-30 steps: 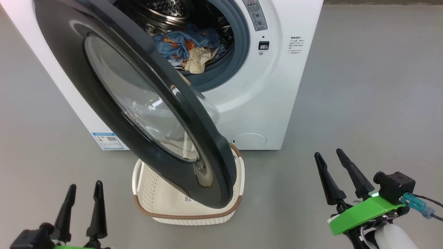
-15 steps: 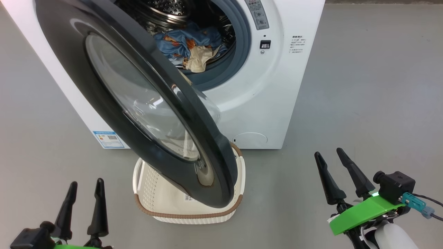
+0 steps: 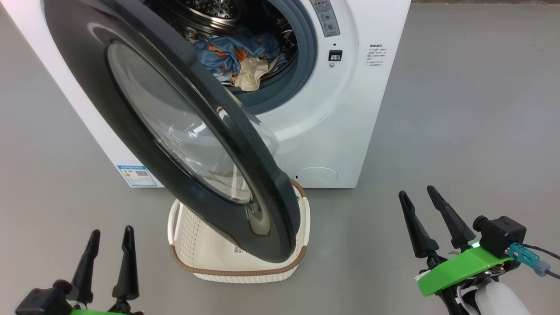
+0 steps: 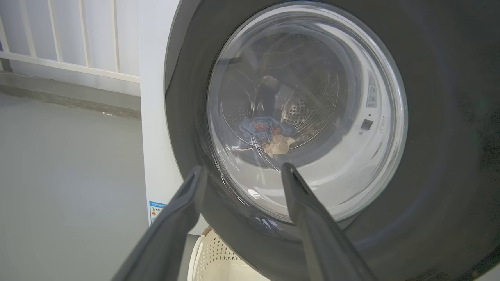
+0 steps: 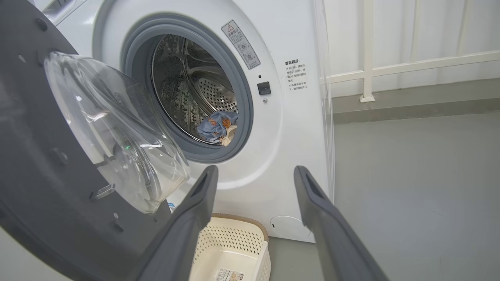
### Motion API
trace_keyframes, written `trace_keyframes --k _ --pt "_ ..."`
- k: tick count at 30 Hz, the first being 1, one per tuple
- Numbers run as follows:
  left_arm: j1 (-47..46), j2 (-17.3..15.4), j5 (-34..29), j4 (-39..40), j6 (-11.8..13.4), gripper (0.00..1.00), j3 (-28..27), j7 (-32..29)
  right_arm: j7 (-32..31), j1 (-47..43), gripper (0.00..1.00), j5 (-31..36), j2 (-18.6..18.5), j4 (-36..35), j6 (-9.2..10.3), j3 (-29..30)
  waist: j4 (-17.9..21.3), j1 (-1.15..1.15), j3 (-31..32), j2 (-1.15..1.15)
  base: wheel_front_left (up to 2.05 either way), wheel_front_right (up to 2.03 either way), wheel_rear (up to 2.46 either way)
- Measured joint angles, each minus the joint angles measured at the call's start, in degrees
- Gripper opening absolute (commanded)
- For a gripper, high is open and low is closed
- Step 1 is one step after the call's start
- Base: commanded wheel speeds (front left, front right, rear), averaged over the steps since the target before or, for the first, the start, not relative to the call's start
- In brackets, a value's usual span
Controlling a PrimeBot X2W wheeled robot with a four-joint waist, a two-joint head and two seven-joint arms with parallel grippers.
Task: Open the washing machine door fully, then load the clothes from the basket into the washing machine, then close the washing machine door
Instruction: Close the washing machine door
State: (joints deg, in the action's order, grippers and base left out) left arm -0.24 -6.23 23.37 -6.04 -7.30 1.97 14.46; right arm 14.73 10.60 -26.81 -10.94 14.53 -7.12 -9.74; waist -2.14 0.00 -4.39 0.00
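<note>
Clothes [image 3: 238, 54] in the drum, basket [image 3: 236, 273] empty; washing machine door [image 3: 175, 127] hangs open over the basket. Door looks stiff, heavy, glossy-slick: push the black rim near its free edge, not the glass. Both sets of jaws wide, empty.

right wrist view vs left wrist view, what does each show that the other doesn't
Right wrist view, not the left: the inner side of the washing machine door, its bulging glass bowl, the round flap low on the front, the label sticker inside the basket. Left wrist view, not the right: the door's glossy outer face, the drum seen through its glass. Both: the clothes in the drum, the basket, the white railing.
</note>
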Motion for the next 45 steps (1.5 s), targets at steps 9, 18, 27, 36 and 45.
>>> trace_keyframes --k 9,18,27,36,45 --pt "0.0 0.0 0.0 -0.1 0.0 1.0 0.1 0.0 0.0 0.0 1.0 0.0 0.0 -0.1 0.0 0.4 -0.4 0.0 0.0 0.0 0.0 0.0 0.0" --pt "0.0 0.0 0.0 -0.2 0.0 1.0 0.2 0.0 0.0 0.0 0.0 0.0 0.0 -0.5 0.0 0.1 -0.7 0.0 0.3 0.0 0.0 0.0 0.0" --pt "0.0 0.0 0.0 -0.4 0.0 1.0 0.5 0.0 0.0 0.1 0.0 0.0 -0.2 -4.4 0.0 -0.1 -0.9 0.0 0.3 0.0 0.0 0.0 0.0" --pt "0.0 -0.1 0.5 -1.2 0.0 1.0 1.3 0.0 0.0 2.0 0.0 0.5 0.1 -8.9 0.0 0.1 -3.2 0.0 0.9 0.0 0.0 0.0 0.0" --pt "0.8 -0.2 0.5 -1.7 0.0 1.0 1.9 0.0 0.0 4.5 0.0 0.2 0.8 -15.4 0.0 -0.7 -7.1 0.0 2.1 0.0 0.0 0.0 0.0"
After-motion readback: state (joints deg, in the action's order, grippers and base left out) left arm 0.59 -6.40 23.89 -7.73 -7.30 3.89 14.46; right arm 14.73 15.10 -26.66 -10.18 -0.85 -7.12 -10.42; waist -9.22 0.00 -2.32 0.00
